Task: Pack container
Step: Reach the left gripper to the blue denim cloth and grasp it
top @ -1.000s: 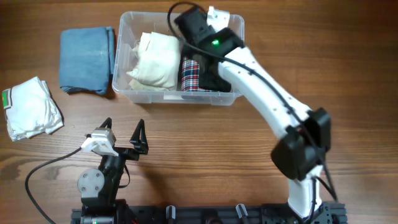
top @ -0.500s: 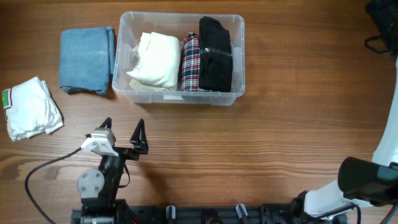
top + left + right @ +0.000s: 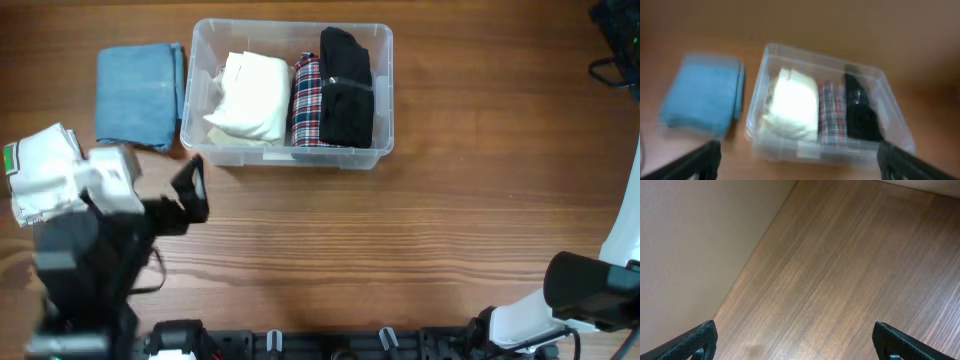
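Observation:
The clear plastic container stands at the back middle of the table. It holds a cream garment, a plaid garment and a black garment side by side. My left gripper is raised and blurred at the front left, open and empty. In the left wrist view the left gripper faces the container, which lies ahead and apart from it. My right gripper is open and empty over bare wood, far from the container.
A folded blue garment lies left of the container, also in the left wrist view. A white garment lies at the far left, partly hidden by my left arm. My right arm stands at the right edge.
The right arm left the container and swung out to the right edge; the black garment now lies in the container. The left arm has risen and moved left, towards the white garment.

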`<control>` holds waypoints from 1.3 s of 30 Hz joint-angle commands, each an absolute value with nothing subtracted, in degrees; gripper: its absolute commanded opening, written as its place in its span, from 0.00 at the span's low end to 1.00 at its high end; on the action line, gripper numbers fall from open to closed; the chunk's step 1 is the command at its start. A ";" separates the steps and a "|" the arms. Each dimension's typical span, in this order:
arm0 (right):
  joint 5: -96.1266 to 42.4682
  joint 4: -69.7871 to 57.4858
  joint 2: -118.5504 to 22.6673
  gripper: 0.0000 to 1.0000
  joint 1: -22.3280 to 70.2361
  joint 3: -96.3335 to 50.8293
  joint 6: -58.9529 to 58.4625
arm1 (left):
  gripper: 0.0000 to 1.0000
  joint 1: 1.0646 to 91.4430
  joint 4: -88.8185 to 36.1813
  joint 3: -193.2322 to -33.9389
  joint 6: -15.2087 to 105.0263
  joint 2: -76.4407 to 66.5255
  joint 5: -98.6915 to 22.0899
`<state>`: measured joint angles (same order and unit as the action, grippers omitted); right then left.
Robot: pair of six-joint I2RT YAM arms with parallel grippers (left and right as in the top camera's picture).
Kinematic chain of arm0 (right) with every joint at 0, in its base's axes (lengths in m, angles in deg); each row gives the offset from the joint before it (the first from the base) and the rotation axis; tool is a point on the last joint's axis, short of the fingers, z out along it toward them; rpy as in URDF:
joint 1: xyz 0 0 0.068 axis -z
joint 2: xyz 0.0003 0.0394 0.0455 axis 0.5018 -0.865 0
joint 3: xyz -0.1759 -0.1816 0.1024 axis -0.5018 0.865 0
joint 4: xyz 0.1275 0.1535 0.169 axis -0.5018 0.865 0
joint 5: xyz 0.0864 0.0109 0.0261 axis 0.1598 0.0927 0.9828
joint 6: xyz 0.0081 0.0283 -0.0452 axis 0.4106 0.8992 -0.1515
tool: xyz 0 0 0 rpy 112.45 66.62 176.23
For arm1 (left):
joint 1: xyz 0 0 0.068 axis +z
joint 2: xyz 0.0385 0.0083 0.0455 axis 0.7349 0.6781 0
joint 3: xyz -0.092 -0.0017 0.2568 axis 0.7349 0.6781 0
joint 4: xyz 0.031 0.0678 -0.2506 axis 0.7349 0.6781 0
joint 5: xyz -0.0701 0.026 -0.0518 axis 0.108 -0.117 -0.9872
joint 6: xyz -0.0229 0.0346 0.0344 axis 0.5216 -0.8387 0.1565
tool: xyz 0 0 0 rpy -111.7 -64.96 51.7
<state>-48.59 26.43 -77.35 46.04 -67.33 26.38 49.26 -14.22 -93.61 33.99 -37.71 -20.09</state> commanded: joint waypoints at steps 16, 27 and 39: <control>-48.48 26.25 -77.22 1.00 45.89 -67.24 26.94 | 1.00 61.63 -2.05 -129.63 38.10 8.82 -16.49; -48.48 26.25 -77.20 1.00 45.89 -67.24 26.92 | 1.00 84.06 -14.57 -129.61 18.54 34.33 -44.68; -48.48 26.27 -77.22 1.00 45.89 -67.24 26.94 | 1.00 83.14 -28.52 -129.61 4.33 51.42 -50.10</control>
